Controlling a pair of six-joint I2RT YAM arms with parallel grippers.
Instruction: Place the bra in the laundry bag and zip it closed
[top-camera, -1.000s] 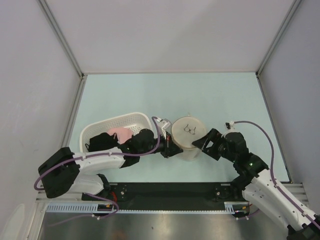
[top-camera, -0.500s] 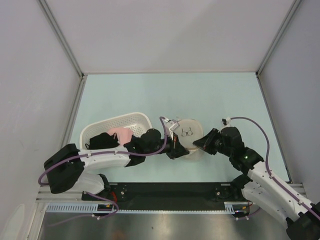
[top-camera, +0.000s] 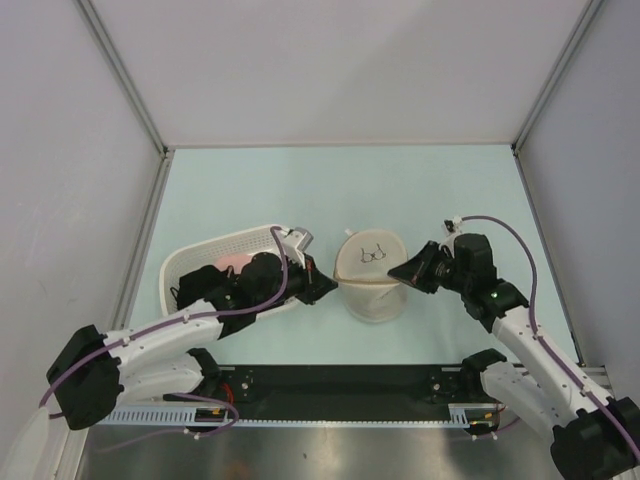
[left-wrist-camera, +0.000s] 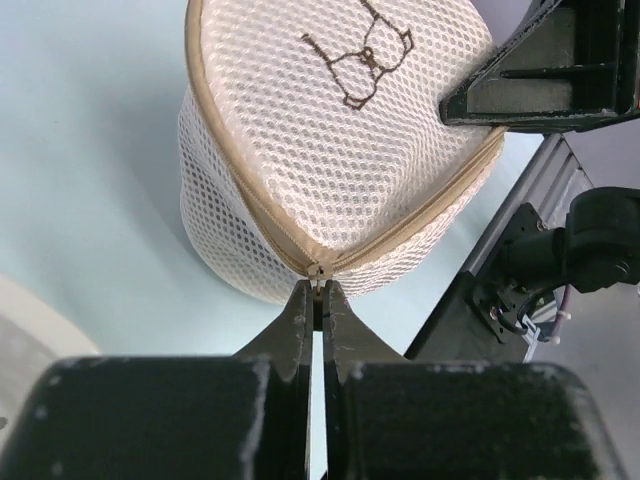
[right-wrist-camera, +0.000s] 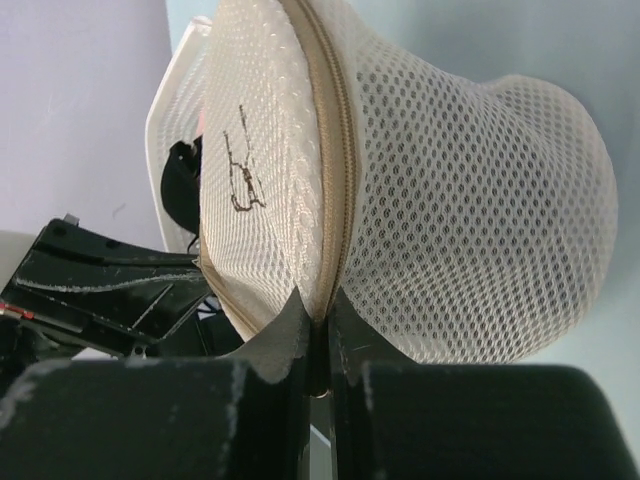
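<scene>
Laundry bag is held up off the table; left gripper is clamped on the zip pull; right gripper pinches the opposite rim; either thin pinch could slip, dragging the bag.

Laundry bag — round cream mesh clamshell, tan zip — tilted, dark logo upward.

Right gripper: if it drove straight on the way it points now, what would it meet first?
The laundry bag: the right gripper is shut on its zip seam, so going on presses straight into the mesh. The left gripper sits at the bag's far side, roughly in line, though depth is unclear.
</scene>
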